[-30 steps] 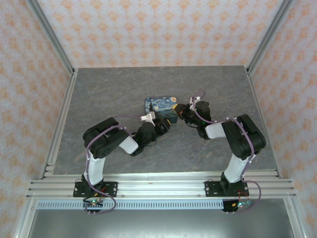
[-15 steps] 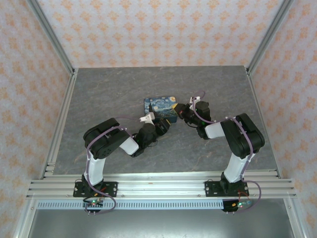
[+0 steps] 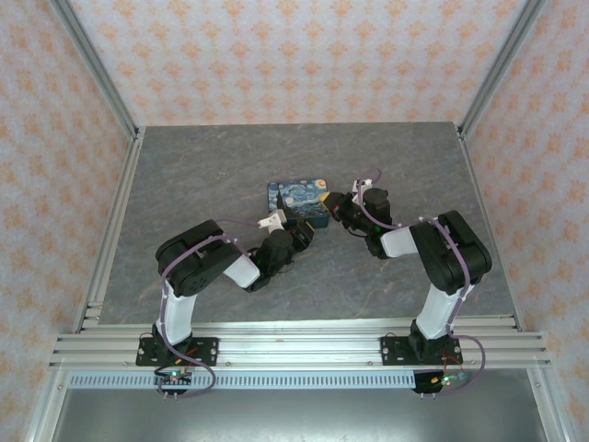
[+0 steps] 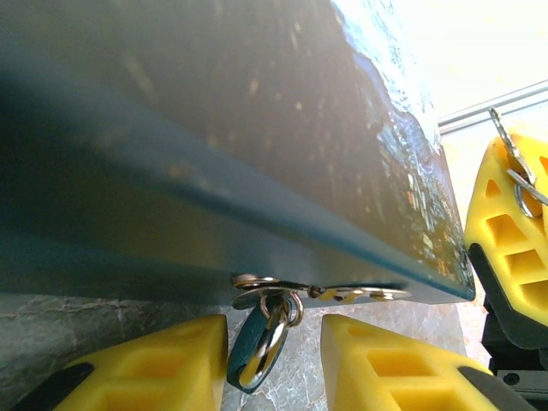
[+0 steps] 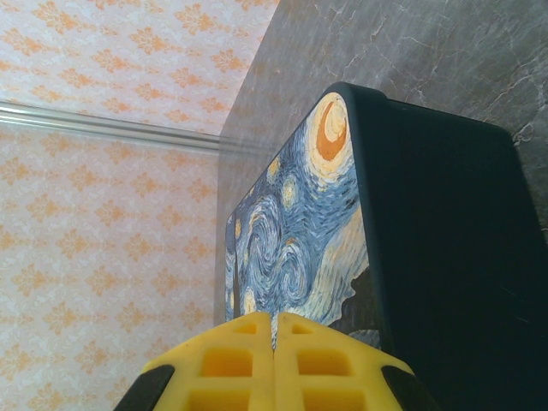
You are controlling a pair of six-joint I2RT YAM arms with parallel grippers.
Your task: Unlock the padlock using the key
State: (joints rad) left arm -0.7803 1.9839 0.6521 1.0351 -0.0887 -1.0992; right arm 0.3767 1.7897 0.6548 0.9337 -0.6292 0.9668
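Note:
The padlock [image 4: 259, 349], small, bluish with a shiny shackle, hangs from the metal hasp [image 4: 342, 291] on the side of the blue night-sky box [image 3: 296, 193]. My left gripper [image 4: 274, 325] stands open around it. The lock rests against the left finger [image 4: 163, 368], and a gap separates it from the right one. From above, the left gripper [image 3: 308, 230] sits at the box's near side. My right gripper [image 5: 274, 318] is shut on the key [image 4: 507, 144], whose thin metal blade and ring stick out of the yellow finger [image 4: 514, 248]. It hovers at the box's right end [image 3: 333, 204].
The painted lid [image 5: 300, 231] lies just beyond the right fingertips. The box stands mid-table on the grey stone-patterned surface [image 3: 202, 175]. Patterned walls and aluminium rails [image 3: 110, 212] enclose the table on three sides.
The left gripper's jaws have drawn in somewhat around the padlock, and the box has shifted a hair to the left. The right arm has held still.

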